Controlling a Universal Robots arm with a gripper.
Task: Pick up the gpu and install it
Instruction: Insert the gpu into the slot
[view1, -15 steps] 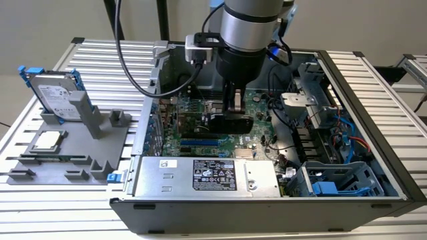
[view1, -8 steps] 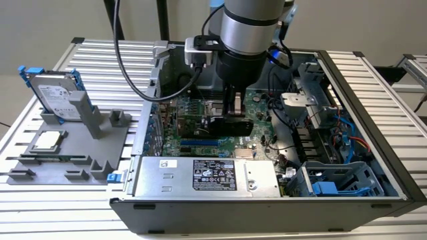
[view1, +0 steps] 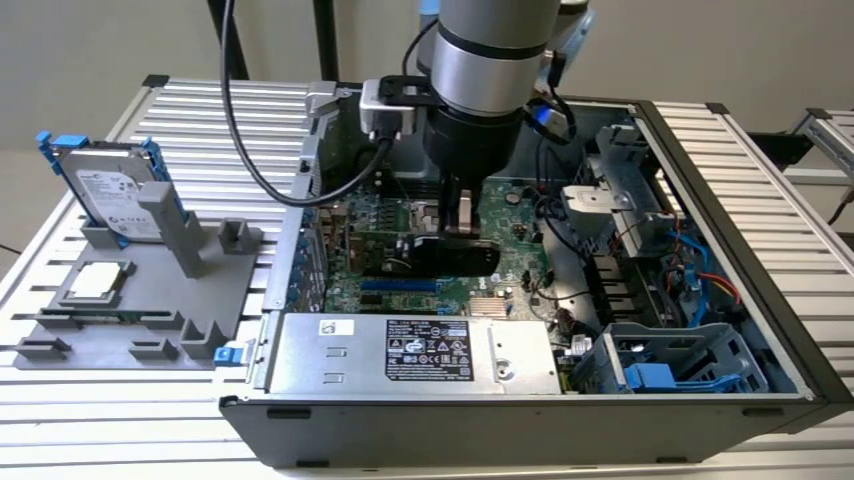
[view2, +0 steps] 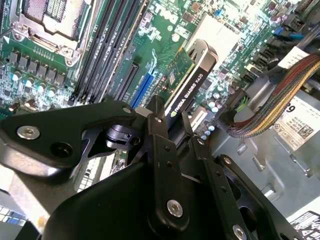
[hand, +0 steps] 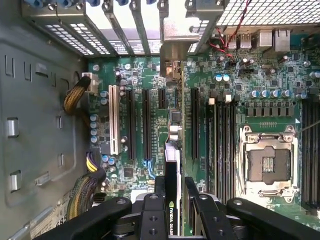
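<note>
The hand (view2: 172, 122) has the gpu (view2: 192, 75) pinched edge-on between its black fingers (view2: 159, 145), held over the green motherboard (view2: 165, 30) near the blue slot (view2: 142, 90) and the braided cables (view2: 275, 105).

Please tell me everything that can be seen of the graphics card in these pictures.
The gpu, a thin flat card with a green circuit board on one face and a black cover on the other, stands on edge above the green motherboard inside the open computer case. The black gripper is shut on its upper edge. In the first wrist view it runs lengthwise along the black expansion slots.
</note>
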